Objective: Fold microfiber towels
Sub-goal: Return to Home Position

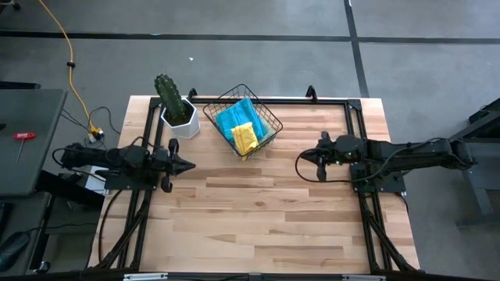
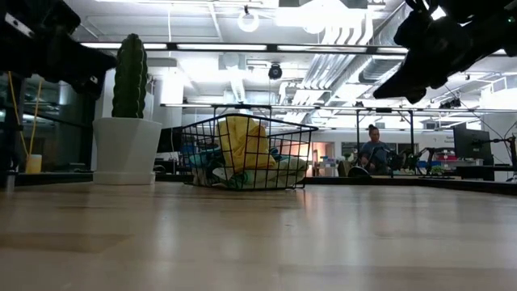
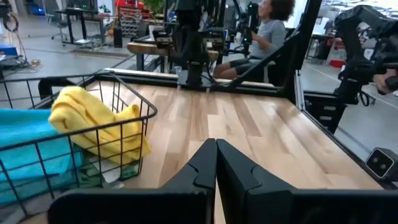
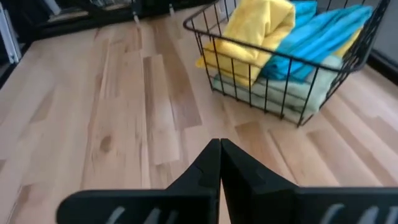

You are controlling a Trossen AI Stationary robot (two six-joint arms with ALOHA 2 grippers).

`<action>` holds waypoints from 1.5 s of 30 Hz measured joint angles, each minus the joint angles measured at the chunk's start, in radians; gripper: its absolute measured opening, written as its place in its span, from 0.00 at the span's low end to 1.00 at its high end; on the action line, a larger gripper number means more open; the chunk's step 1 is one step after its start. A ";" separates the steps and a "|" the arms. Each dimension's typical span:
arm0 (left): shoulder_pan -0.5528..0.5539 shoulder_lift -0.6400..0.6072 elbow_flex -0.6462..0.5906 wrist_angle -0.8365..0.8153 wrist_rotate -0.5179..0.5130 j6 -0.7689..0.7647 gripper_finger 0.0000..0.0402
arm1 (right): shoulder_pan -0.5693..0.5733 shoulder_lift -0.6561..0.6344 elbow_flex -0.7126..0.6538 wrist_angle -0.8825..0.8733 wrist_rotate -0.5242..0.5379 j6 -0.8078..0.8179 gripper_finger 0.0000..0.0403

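Note:
The microfiber towels lie piled in a black wire basket at the table's far middle: a yellow one and a teal-blue one on top, a light green one underneath. The yellow towel droops over the basket's rim. My left gripper is shut and bare at the table's left side, pointing level toward the right. My right gripper is shut and bare at the right side, above the table, pointing left and slightly down.
A cactus in a white pot stands left of the basket at the far edge. Bare wooden tabletop stretches between the grippers and toward the near edge. A person sits in the room beyond the table.

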 joint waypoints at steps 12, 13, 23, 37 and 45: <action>0.000 0.018 -0.024 0.054 0.074 0.008 0.00 | -0.004 -0.064 0.000 -0.022 -0.063 0.045 0.00; 0.000 0.019 -0.024 0.052 0.069 0.006 0.00 | -0.002 -0.072 0.000 -0.022 -0.063 0.045 0.00; 0.000 0.027 -0.024 0.056 0.059 -0.019 0.00 | 0.014 -0.186 -0.016 0.029 -0.063 0.026 0.00; 0.000 0.027 -0.024 0.057 0.056 -0.019 0.00 | -0.025 -0.706 -0.300 0.053 -0.096 0.022 0.00; 0.000 0.027 -0.067 0.177 0.056 -0.019 0.00 | -0.008 -0.685 -0.367 0.135 -0.096 0.002 0.00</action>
